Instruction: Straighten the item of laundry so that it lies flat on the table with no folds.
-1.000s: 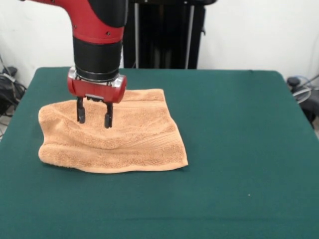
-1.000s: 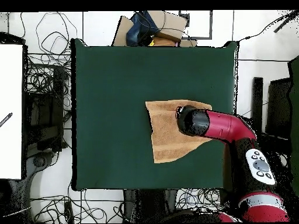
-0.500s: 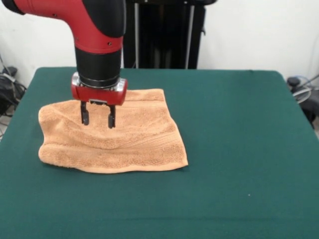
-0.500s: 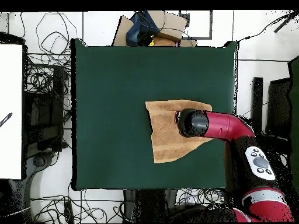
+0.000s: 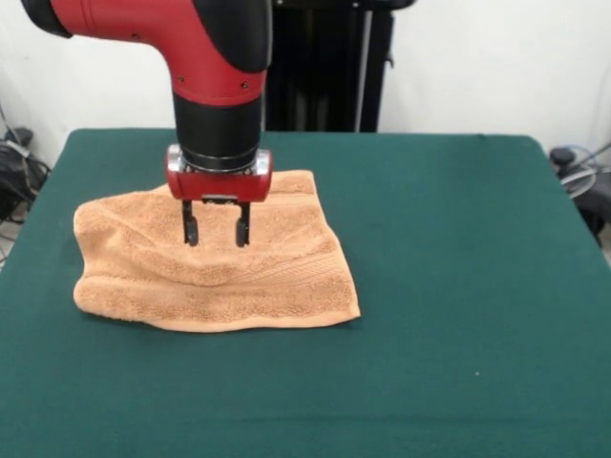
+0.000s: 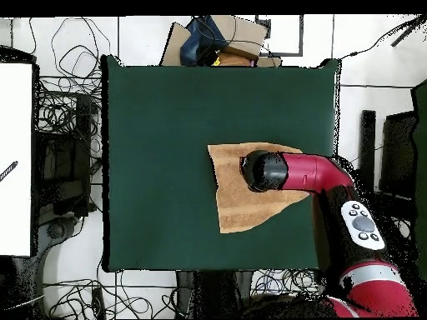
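The item of laundry is a light orange-tan towel lying on the left half of the green table. It is rumpled, with a fold ridge running across its middle and a woven band near its right front corner. My gripper hangs open just above the towel's upper middle, with nothing between its fingers. In the overhead view the arm's wrist covers the gripper and the right part of the towel.
Tangled cables lie on the floor beside the table in the overhead view. A cardboard box with dark items sits beyond the table's top edge. A white panel stands at the left.
The arm has moved rightward over the towel in the front view, toward its middle. The gripper stays open and the towel has not shifted.
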You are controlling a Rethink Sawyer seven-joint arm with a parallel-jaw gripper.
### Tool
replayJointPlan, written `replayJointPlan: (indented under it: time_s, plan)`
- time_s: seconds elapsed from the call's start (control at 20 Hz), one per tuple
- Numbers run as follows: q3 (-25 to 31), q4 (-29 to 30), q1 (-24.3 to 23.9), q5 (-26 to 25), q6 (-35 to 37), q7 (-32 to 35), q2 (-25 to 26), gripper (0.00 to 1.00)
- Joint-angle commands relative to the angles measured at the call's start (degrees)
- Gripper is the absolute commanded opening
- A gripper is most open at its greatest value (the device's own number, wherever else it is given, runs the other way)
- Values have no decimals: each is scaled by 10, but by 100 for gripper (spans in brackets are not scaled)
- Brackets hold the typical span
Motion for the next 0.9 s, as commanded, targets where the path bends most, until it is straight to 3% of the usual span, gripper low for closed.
replayJointPlan:
  time_s: [0.05,0.45,0.9]
  plan:
    - [79,0,-11,-44,52,-151,-25,100]
    - [108,11,-43,-54,48,-187,-25,100]
    - [119,-17,-79,-81,56,-236,14,100]
